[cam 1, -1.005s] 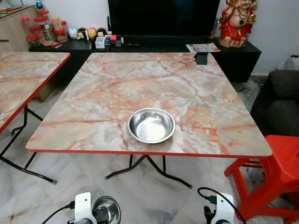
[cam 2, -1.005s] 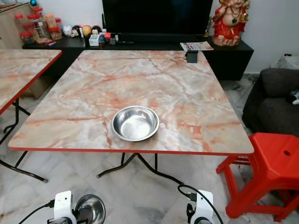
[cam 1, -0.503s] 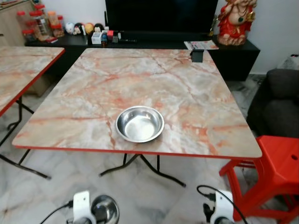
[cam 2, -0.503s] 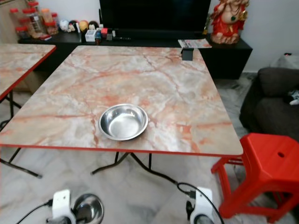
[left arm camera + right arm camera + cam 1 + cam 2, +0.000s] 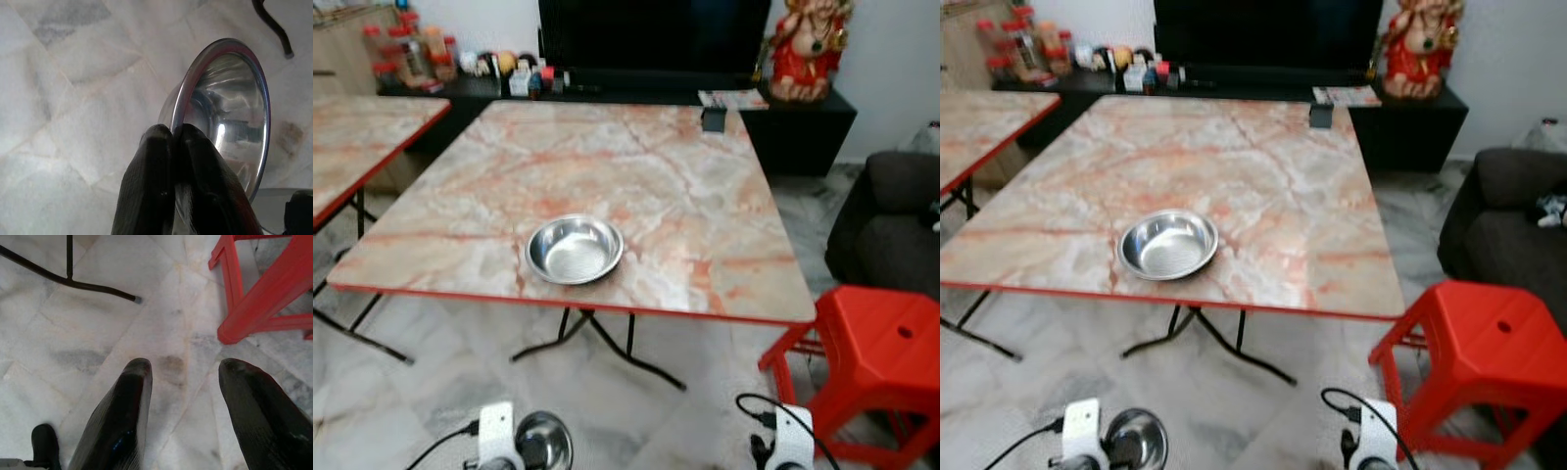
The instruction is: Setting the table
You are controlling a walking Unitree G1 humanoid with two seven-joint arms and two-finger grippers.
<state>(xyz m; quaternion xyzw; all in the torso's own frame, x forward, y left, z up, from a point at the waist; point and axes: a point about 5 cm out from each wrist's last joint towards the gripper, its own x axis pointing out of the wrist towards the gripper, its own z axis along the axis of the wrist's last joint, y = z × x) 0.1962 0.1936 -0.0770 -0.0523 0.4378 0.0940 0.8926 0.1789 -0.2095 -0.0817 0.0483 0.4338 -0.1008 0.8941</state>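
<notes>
A steel bowl [image 5: 574, 249] sits on the marble-pattern table [image 5: 636, 166], close to its near edge. A second steel bowl [image 5: 230, 112] hangs low over the floor, its rim pinched by my left gripper [image 5: 173, 134], which is shut on it; the same bowl [image 5: 544, 443] appears at the bottom of the left eye view. My right gripper [image 5: 183, 369] hangs open above the floor tiles with nothing between its fingers [image 5: 122, 416].
A red plastic stool [image 5: 881, 362] stands right of the table. A second marble table [image 5: 357, 147] is at the left, a dark sofa [image 5: 891, 220] at the right. Behind are a black TV cabinet [image 5: 607, 98] and a red figurine [image 5: 800, 49]. Folding table legs [image 5: 597, 343] cross below.
The camera has shifted, so the table and bowl now sit further left in the picture. The left gripper still holds its bowl; the right stays open.
</notes>
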